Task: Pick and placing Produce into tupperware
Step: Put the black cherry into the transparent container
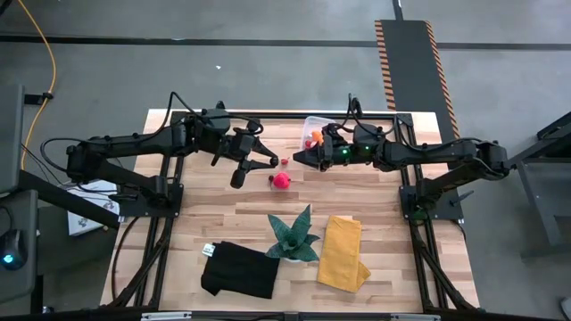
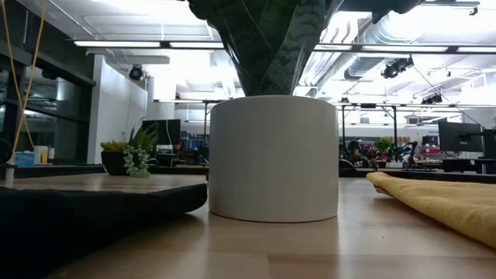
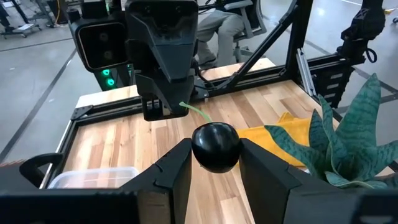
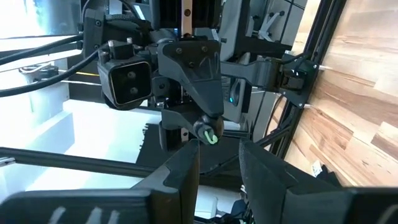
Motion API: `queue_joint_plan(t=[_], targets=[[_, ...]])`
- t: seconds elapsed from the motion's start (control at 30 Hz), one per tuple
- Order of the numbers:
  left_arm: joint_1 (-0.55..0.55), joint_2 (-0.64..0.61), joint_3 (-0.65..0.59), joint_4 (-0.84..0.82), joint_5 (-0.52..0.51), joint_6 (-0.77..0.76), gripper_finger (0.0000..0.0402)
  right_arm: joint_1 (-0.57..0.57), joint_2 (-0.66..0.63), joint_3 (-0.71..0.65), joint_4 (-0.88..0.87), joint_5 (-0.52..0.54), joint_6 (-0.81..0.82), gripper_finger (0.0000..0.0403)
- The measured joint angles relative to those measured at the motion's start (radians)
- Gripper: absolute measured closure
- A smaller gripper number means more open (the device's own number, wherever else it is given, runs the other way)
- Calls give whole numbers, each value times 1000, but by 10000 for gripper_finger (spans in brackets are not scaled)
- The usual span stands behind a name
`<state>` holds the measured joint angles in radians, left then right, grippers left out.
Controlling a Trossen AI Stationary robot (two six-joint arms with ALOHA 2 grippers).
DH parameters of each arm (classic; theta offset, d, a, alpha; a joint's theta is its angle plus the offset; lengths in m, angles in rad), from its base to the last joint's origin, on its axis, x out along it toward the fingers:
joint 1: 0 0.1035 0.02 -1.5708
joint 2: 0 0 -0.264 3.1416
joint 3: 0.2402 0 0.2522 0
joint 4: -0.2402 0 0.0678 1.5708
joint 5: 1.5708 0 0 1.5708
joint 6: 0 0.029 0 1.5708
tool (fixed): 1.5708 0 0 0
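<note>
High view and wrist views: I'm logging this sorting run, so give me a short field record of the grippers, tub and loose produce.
left gripper: shut on dark round piece, above the table's middle
right gripper: open, empty, facing the left one beside the tub
tub: at the far edge, orange and red pieces inside
loose produce: red piece and tiny red piece on the table
other items: teal plant, yellow cloth, black cloth along the near side
</note>
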<state>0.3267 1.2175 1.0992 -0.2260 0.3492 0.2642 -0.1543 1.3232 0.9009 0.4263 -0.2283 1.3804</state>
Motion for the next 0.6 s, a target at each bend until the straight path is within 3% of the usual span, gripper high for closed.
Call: queue_joint_plan(t=[0.6], targets=[[0, 0, 0, -3, -1, -2, 280, 0, 40, 1, 71, -8, 8, 300]])
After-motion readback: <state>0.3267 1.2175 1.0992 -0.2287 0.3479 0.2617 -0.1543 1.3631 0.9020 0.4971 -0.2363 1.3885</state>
